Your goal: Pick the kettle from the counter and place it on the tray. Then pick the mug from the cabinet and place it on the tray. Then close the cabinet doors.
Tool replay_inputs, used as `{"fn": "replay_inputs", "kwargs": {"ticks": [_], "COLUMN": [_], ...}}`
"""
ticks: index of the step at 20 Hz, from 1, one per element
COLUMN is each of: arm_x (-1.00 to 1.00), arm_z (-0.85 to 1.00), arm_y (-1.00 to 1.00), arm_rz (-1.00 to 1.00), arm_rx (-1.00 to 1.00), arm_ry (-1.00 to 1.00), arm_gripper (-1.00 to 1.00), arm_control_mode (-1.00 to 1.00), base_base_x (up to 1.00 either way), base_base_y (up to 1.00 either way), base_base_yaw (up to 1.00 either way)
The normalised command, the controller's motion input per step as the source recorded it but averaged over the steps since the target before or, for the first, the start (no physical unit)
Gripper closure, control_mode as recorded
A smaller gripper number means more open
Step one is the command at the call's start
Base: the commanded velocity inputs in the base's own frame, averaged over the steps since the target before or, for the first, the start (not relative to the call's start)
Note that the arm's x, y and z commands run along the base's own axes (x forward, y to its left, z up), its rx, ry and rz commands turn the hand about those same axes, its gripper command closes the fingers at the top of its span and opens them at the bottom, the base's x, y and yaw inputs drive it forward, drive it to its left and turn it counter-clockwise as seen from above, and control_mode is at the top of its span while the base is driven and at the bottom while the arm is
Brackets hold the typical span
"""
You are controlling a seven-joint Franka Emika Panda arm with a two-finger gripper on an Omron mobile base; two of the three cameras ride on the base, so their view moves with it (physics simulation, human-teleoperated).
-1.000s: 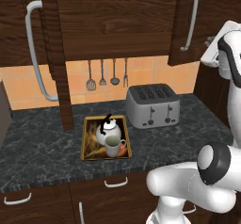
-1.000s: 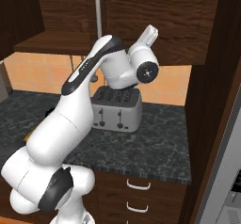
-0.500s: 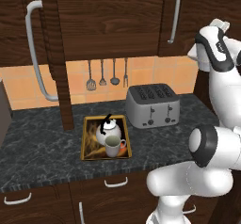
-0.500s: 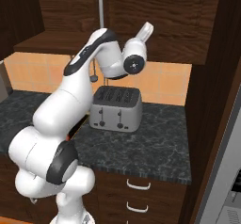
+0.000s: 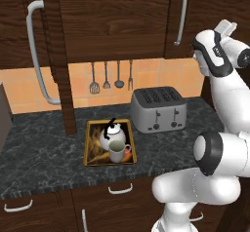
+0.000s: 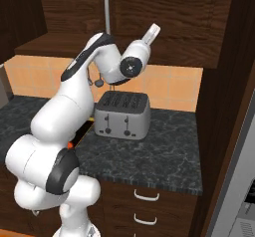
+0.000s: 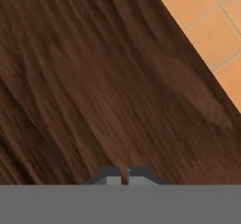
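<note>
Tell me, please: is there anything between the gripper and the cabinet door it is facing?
Nothing visible. In the hand view the shut gripper faces bare dark wood of the cabinet door directly, with nothing between them; whether it touches the wood, I cannot tell.

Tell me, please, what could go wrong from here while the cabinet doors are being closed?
The left cabinet door juts out over the counter beside the tray; a hard swing might jolt the kettle or mug. The shut gripper faces bare wood, so it may slide off rather than push squarely.
</note>
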Motion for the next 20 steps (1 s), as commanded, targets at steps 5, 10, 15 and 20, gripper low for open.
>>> {"fn": "replay_inputs", "kwargs": {"ticks": [5, 10, 15, 20], "arm_x": [-0.24, -0.69, -1.0, -0.86], "arm_z": [0.0, 0.09, 0.24, 0.03], "arm_y": [-0.11, -0.01, 0.12, 0.68], "arm_rz": [0.0, 0.0, 0.0, 0.0], "arm_rx": [-0.06, -0.04, -0.08, -0.1], "arm_ry": [0.12, 0.03, 0.12, 0.01], "arm_gripper": [1.0, 1.0, 1.0, 1.0], "arm_control_mode": [-1.0, -1.0, -1.0, -1.0], "base_base_x": [0.0, 0.0, 0.0, 0.0], "base_base_y": [0.0, 0.0, 0.0, 0.0], "base_base_yaw": [0.0, 0.0, 0.0, 0.0]}}
